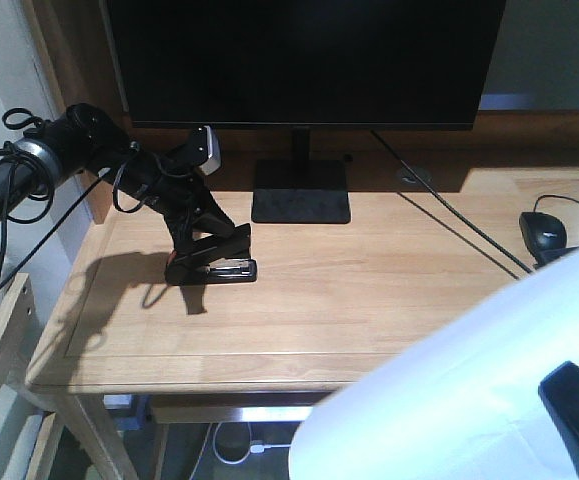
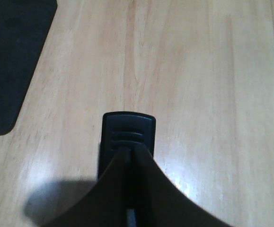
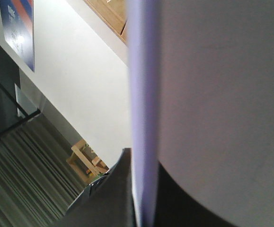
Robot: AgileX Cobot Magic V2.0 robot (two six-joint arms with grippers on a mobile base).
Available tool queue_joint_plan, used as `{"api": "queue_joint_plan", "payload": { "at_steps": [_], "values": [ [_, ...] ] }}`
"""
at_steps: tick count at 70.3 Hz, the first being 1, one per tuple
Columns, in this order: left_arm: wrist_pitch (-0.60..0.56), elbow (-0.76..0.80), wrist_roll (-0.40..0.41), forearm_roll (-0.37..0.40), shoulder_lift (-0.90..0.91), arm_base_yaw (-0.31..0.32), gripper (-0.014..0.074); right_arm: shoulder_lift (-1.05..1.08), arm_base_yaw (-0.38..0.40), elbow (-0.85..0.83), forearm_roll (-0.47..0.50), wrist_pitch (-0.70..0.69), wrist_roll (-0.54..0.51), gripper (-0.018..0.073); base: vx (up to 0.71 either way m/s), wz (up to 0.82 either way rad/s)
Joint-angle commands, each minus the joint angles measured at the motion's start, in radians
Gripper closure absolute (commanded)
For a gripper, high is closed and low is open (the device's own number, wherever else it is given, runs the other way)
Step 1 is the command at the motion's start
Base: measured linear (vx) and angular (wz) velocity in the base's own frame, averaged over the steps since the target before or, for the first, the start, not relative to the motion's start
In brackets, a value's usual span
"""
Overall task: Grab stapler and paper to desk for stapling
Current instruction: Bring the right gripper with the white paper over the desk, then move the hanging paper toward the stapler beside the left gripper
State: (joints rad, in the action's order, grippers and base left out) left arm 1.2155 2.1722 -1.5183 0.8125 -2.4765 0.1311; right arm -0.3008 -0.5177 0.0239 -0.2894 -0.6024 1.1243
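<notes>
Light wood worktop (image 1: 369,290) bears one black stapler (image 1: 219,266) on its left part, pinched by the left end effector (image 1: 191,240). The right end effector (image 3: 144,203) clamps one white paper (image 1: 449,390) sheaf, near the front right corner. One mouse (image 1: 542,232), one monitor (image 1: 304,60).

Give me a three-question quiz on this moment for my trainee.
1. True or false: the paper lies flat on the desk.
2. Which end effector holds the stapler? A) left B) right C) neither
3. Fill in: in the front view, the mouse sits near the desk's ___ edge.
Key: 1 false, the right end effector holds it up. 2 A, the left end effector is shut on it. 3 right.
</notes>
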Motion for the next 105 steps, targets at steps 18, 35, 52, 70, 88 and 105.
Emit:
{"api": "queue_joint_plan", "payload": {
  "at_steps": [18, 35, 52, 70, 88, 105],
  "values": [
    [0.032, 0.025, 0.009, 0.062, 0.073, 0.006, 0.0604, -0.118, -0.003, -0.164, -0.197, 0.268, 0.076, 0.0565, 0.00, 0.00],
    [0.032, 0.025, 0.009, 0.062, 0.073, 0.006, 0.0603, -0.409, -0.003, -0.365, -0.493, 0.349, 0.131, 0.0565, 0.00, 0.00],
    [0.032, 0.025, 0.009, 0.062, 0.073, 0.006, 0.0603, -0.755, -0.003, -0.536, -0.707, 0.339, 0.137, 0.0565, 0.00, 0.00],
    [0.032, 0.025, 0.009, 0.062, 0.073, 0.006, 0.0603, -1.000, -0.003, -0.679, -0.940, 0.085, 0.216, 0.0565, 0.00, 0.00],
    [0.032, 0.025, 0.009, 0.062, 0.073, 0.006, 0.0603, -1.118, -0.003, -0.745, -1.026, 0.152, 0.258, 0.0565, 0.00, 0.00],
    [0.032, 0.025, 0.009, 0.062, 0.073, 0.006, 0.0603, -1.214, -0.003, -0.767, -1.026, 0.460, 0.233, 0.0565, 0.00, 0.00]
  ]
}}
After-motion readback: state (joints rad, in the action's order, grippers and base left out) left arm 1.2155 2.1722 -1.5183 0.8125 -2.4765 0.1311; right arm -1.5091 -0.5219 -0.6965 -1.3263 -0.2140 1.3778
